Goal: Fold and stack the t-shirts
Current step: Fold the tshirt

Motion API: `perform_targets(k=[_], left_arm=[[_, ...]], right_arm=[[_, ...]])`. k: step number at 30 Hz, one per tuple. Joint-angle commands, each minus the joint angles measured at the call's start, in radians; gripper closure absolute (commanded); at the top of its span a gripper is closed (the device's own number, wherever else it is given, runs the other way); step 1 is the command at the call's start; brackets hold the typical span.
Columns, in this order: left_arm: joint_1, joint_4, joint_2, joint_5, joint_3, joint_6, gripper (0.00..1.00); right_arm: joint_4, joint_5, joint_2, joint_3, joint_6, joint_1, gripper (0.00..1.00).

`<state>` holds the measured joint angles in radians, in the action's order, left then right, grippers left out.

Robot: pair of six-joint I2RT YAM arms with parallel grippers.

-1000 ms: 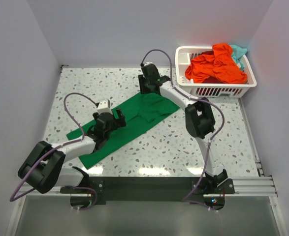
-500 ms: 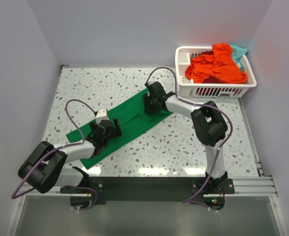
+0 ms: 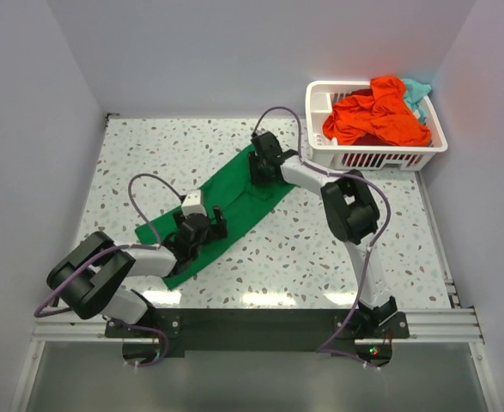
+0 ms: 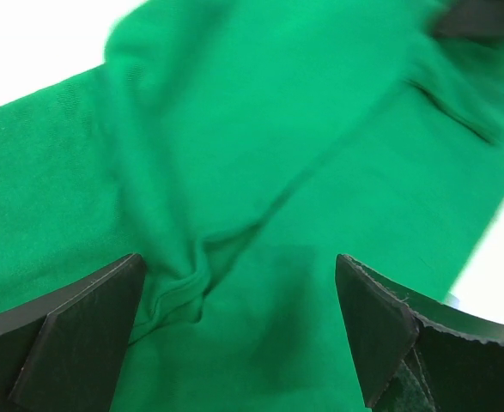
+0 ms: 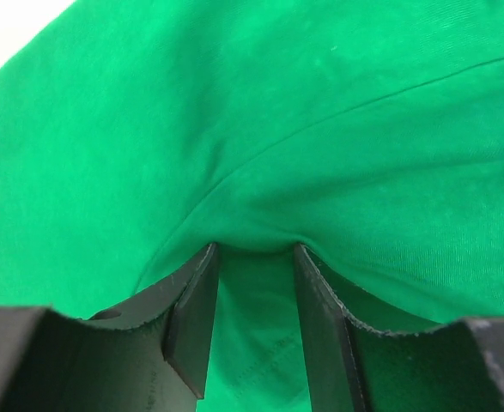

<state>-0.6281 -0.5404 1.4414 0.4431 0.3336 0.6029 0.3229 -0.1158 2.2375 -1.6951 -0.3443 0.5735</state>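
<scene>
A bright green t-shirt (image 3: 234, 206) lies in a long diagonal strip on the speckled table. My left gripper (image 3: 210, 232) hovers low over its near-left part with jaws wide open; in the left wrist view (image 4: 239, 266) a small wrinkle of green cloth (image 4: 277, 129) lies between them. My right gripper (image 3: 263, 167) is at the shirt's far end. In the right wrist view (image 5: 256, 253) its jaws stand close together on a fold of green cloth (image 5: 320, 129) that drapes over the fingertips. An orange-red shirt (image 3: 376, 116) and a teal one (image 3: 419, 88) lie in the basket.
The white slotted basket (image 3: 320, 90) stands at the back right corner. Walls close the table on the left, back and right. Purple cables loop above both arms.
My right gripper came forward onto the shirt, then pulled back a little with the cloth. My left gripper moved right and nearer. The shirt is now narrower and shifted right.
</scene>
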Motion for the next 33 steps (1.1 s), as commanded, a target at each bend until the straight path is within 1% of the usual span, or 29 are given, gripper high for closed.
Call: perform_targets(k=[1,7,10,14,16,18,20,21,24,27,28,29,30,31,32,33], left_arm=[[-0.077,0.014,0.066,-0.142,-0.005,0.115,0.03],[-0.189,0.003,0.103,-0.165,0.070,0.152,0.03],[-0.226,-0.006,0.114,-0.176,0.093,0.159,0.03],[-0.245,-0.023,0.125,-0.217,0.133,0.146,0.03],[-0.252,-0.033,0.107,-0.245,0.143,0.135,0.03],[-0.254,-0.014,0.080,-0.236,0.148,0.123,0.03],[-0.254,0.025,0.021,-0.207,0.163,0.107,0.02],[-0.254,0.077,-0.004,-0.170,0.168,0.088,0.02],[-0.254,0.163,-0.125,-0.118,0.180,0.046,0.00],[-0.254,0.244,-0.177,-0.087,0.182,0.011,0.00],[-0.254,0.263,-0.200,-0.083,0.177,0.002,0.00],[-0.254,0.281,-0.206,-0.081,0.176,-0.005,0.00],[-0.254,0.318,-0.211,-0.075,0.171,-0.009,0.00],[-0.254,0.330,-0.219,-0.076,0.154,-0.009,0.00],[-0.254,0.336,-0.223,-0.079,0.141,-0.011,0.00],[-0.254,0.335,-0.234,-0.099,0.127,-0.011,0.00]], right_arm=[[0.102,-0.102,0.094,-0.107,0.045,-0.021,0.55],[0.235,-0.150,0.217,-0.351,0.090,-0.040,0.54],[0.269,-0.130,0.278,-0.460,0.103,-0.052,0.53],[0.300,-0.082,0.353,-0.589,0.125,-0.060,0.52],[0.317,-0.049,0.358,-0.607,0.131,-0.060,0.52],[0.288,-0.003,0.311,-0.551,0.133,-0.060,0.52],[0.220,0.027,0.265,-0.497,0.137,-0.060,0.52],[0.202,0.059,0.219,-0.461,0.146,-0.060,0.51],[0.183,0.097,0.165,-0.452,0.172,-0.057,0.50],[0.176,0.114,0.085,-0.437,0.180,-0.057,0.50],[0.160,0.142,0.058,-0.423,0.177,-0.057,0.50],[0.147,0.152,0.001,-0.401,0.173,-0.055,0.50],[0.127,0.165,-0.037,-0.332,0.168,-0.057,0.49],[0.086,0.177,-0.071,-0.289,0.153,-0.055,0.49],[0.064,0.197,-0.141,-0.196,0.142,-0.052,0.49],[0.044,0.205,-0.172,-0.149,0.131,-0.050,0.48]])
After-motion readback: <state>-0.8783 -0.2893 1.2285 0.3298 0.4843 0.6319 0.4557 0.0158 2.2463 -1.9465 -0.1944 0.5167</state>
